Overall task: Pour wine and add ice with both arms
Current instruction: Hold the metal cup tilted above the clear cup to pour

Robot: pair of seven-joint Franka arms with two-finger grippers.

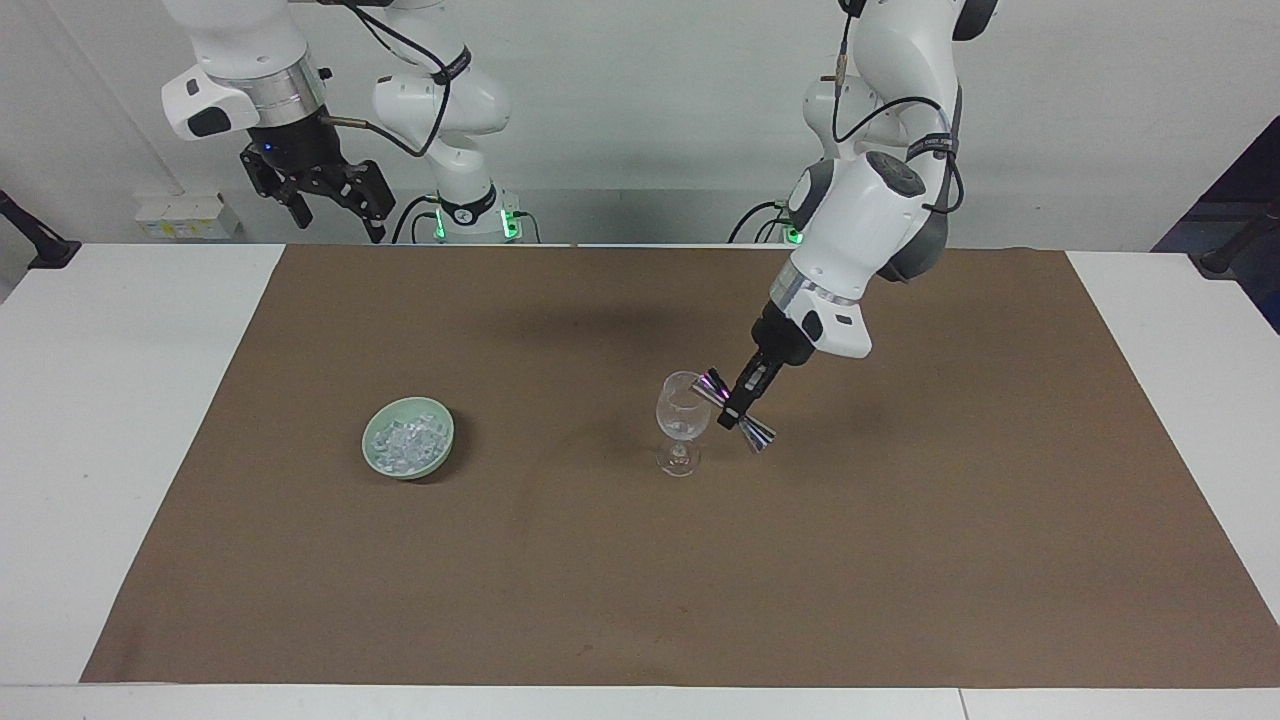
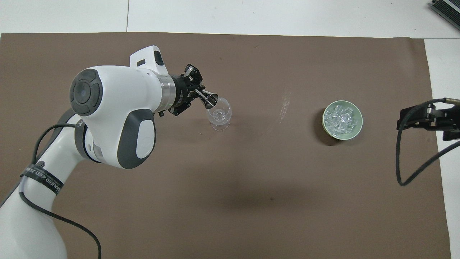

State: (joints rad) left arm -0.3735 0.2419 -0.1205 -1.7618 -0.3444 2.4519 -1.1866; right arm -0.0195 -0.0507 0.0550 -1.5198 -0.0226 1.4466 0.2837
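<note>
A clear wine glass (image 1: 683, 415) (image 2: 219, 116) stands upright mid-mat. My left gripper (image 1: 738, 408) (image 2: 197, 94) is shut on the waist of a shiny metal jigger (image 1: 714, 384) (image 2: 210, 100). The jigger is tilted, with one mouth at the glass's rim. No wine shows; the glass looks clear. The ice (image 1: 405, 441) (image 2: 341, 117) is heaped in a pale green bowl (image 1: 412, 470) (image 2: 355, 131) toward the right arm's end. My right gripper (image 1: 335, 215) (image 2: 413, 117) waits open and empty, high over the mat's edge at its own end of the table.
A brown mat (image 1: 640, 580) (image 2: 251, 180) covers most of the white table (image 1: 120, 400). The left arm's bulky wrist (image 2: 111, 115) hangs over the mat beside the glass. A black cable (image 2: 399, 158) loops down from the right wrist.
</note>
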